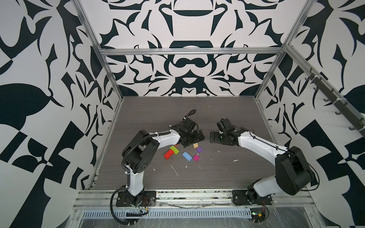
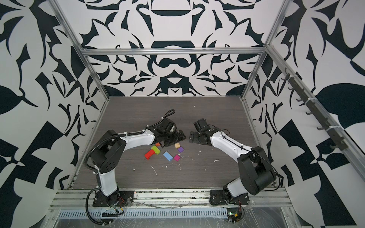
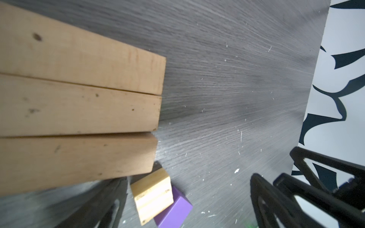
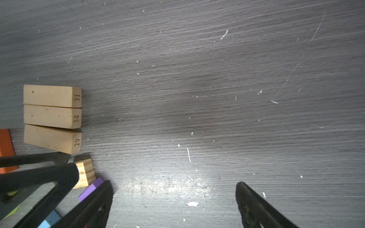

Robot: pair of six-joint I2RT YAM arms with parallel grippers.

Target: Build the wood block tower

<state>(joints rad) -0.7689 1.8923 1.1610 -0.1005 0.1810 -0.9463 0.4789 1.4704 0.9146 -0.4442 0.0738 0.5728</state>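
The left gripper (image 1: 194,139) hangs with its jaws spread wide and nothing between them, low over the table (image 4: 217,98). Just beside it 3 tan oblongs (image 4: 52,116) lie flat in a touching row. I take that row for the tower's base, and nothing is stacked on it yet. In both top views the gripper hides it. Next to the row sit a tan cube (image 1: 196,145) and a purple cube (image 1: 199,149). Further out are a blue oblong (image 1: 187,156), a magenta cube (image 1: 196,157), a green oblong (image 1: 174,149) touching a red oblong (image 1: 168,154), and a sliver of an orange block (image 1: 176,145). The right gripper (image 1: 214,136) is likewise open and empty over bare table. These blocks look light, hard and stiff, the painted ones perhaps a bit slick. I'd pinch an oblong across its 2 long sides at mid-length so it hangs level, and a cube across any 2 opposite faces. Being so light, the base row would shift at a nudge.
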